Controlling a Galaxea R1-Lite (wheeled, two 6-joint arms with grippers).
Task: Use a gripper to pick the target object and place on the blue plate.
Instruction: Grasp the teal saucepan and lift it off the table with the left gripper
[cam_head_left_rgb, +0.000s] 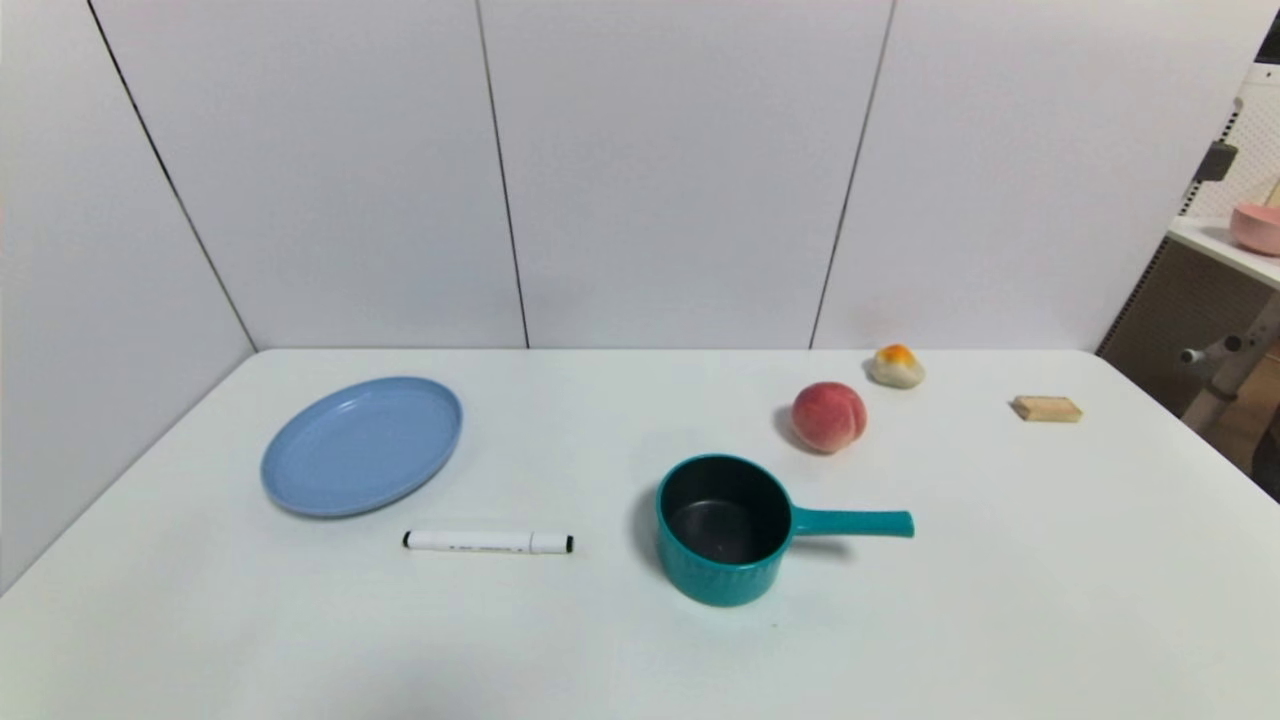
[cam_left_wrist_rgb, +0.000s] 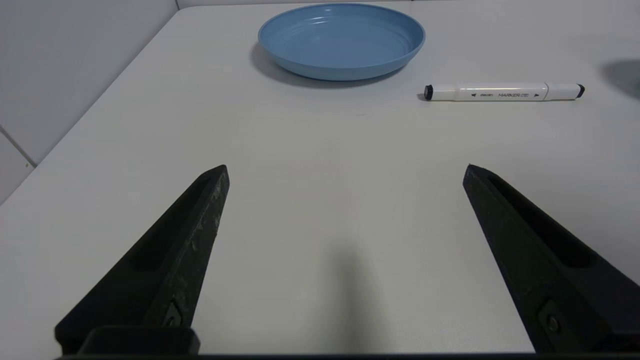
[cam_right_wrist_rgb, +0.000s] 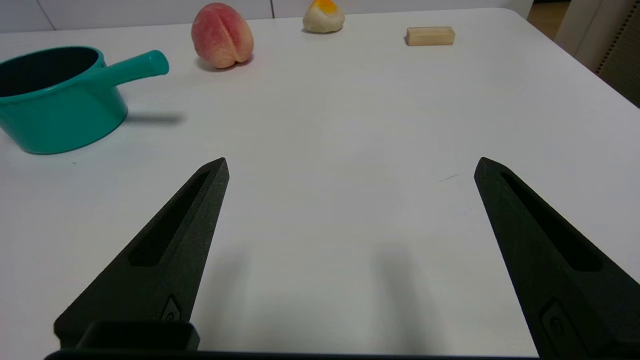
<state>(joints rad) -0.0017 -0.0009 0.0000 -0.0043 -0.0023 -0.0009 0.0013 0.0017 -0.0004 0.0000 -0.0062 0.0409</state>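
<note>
The teal saucepan (cam_head_left_rgb: 725, 528) stands upright on the white worktop (cam_head_left_rgb: 1000, 600), its handle pointing to the robot's right. From the saucepan, the blue plate (cam_head_left_rgb: 362, 444) lies well apart to the left and a little farther back, with a white marker (cam_head_left_rgb: 488, 542) between them; the peach (cam_head_left_rgb: 828, 416) sits just behind the saucepan's handle. Both claws are empty with fingers spread wide – the right claw (cam_right_wrist_rgb: 350, 165) hovers near the saucepan on its handle side, the left claw (cam_left_wrist_rgb: 346, 170) near the plate. Nothing is grasped yet. I judge the right claw should approach the handle from above, close across it near the bowl, and lift straight up – so the peach stays untouched
</note>
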